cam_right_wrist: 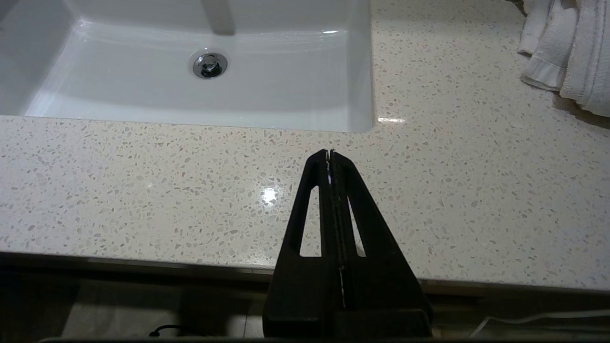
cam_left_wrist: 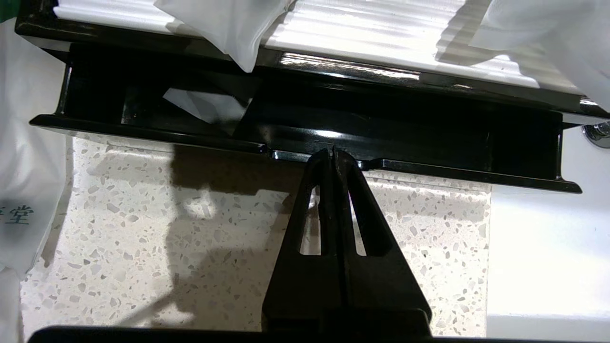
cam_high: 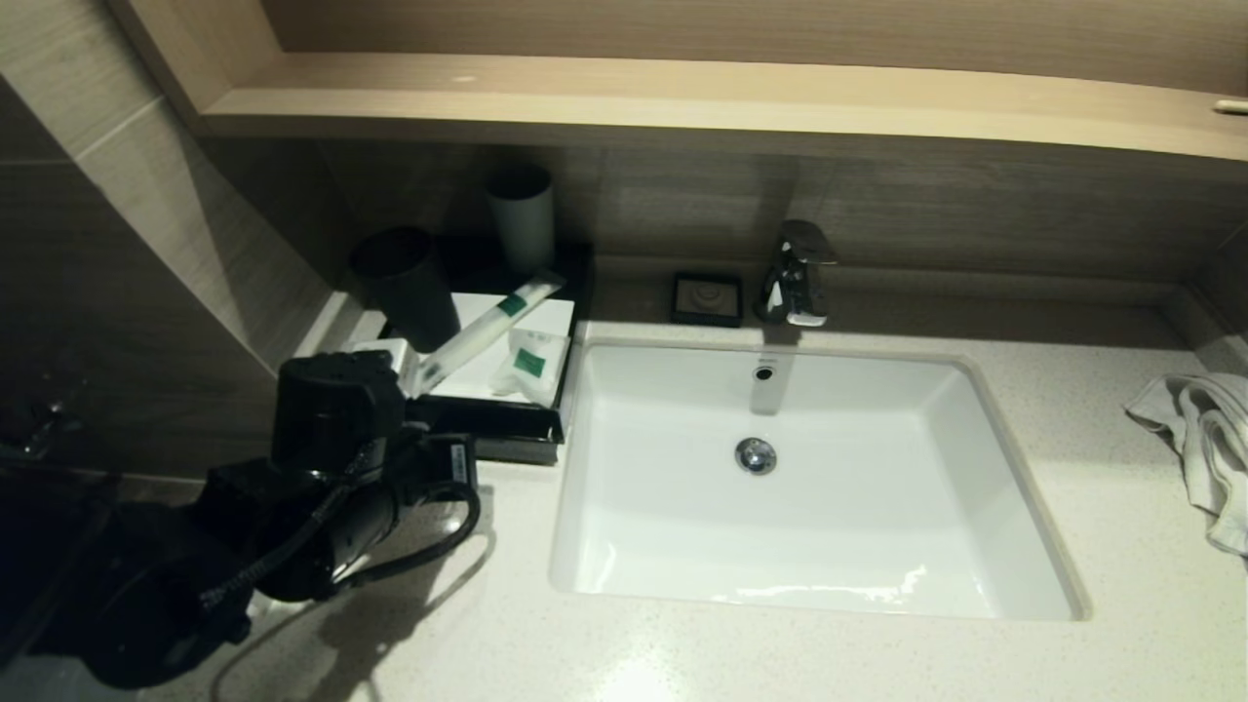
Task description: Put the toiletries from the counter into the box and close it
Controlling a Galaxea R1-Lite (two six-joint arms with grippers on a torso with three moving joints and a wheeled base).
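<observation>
The black box (cam_high: 502, 421) with a white top panel (cam_left_wrist: 362, 38) stands on the counter (cam_high: 507, 643) left of the sink. Its drawer front (cam_left_wrist: 429, 169) stands pulled out, and a white sachet (cam_left_wrist: 205, 105) lies inside. A long sachet (cam_high: 483, 331) and a small squarish sachet (cam_high: 531, 366) rest on the box's top. Another sachet (cam_left_wrist: 26, 157) lies beside the box's left end. My left gripper (cam_left_wrist: 332, 152) is shut and empty, its tips touching the middle of the drawer's front lip. My right gripper (cam_right_wrist: 330, 152) is shut and empty over the counter's front, right of the sink.
A dark cup (cam_high: 405, 283) and a pale cup (cam_high: 522, 219) stand behind the box. A small black soap dish (cam_high: 707, 297) and the chrome tap (cam_high: 795, 273) sit behind the white sink (cam_high: 985, 468). A white towel (cam_high: 1199, 439) lies at the far right.
</observation>
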